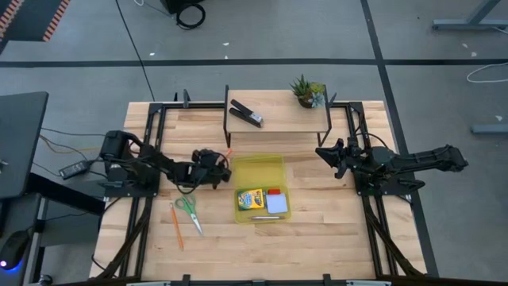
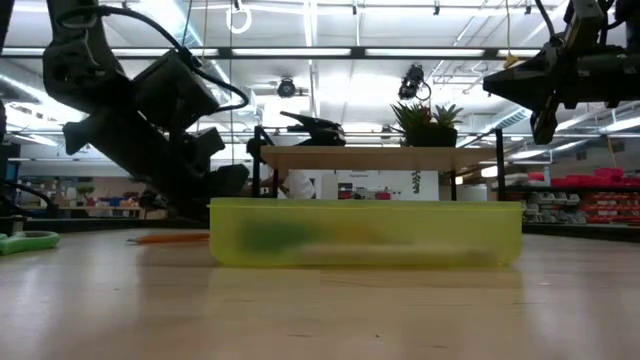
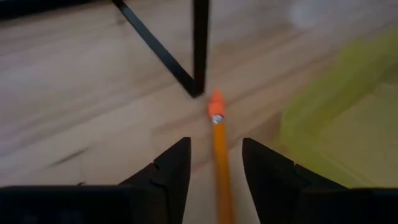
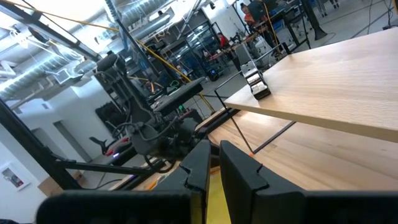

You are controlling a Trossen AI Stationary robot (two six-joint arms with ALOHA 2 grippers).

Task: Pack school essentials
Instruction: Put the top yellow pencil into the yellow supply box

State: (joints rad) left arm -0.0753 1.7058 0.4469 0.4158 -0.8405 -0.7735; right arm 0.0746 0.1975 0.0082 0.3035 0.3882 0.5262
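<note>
A translucent yellow-green tray (image 1: 258, 168) sits mid-table and holds the crayon box (image 1: 249, 199), red eraser (image 1: 274, 191), pale blue notepad (image 1: 277, 204) and a pen (image 1: 262, 216). One orange pencil (image 3: 219, 155) lies on the wood just left of the tray, eraser end toward the shelf leg. My left gripper (image 1: 223, 160) (image 3: 216, 149) is low and open, a finger on either side of that pencil without touching it. Green-handled scissors (image 1: 189, 213) and a second orange pencil (image 1: 176, 227) lie toward the near left. My right gripper (image 1: 332, 153) (image 4: 214, 163) hovers shut, right of the tray.
A small raised wooden shelf (image 1: 278, 119) stands at the far side, carrying a black stapler (image 1: 246, 114) and a potted plant (image 1: 308, 91). Its black leg (image 3: 199, 43) stands just beyond the pencil's eraser end. Bare wood lies near and right of the tray.
</note>
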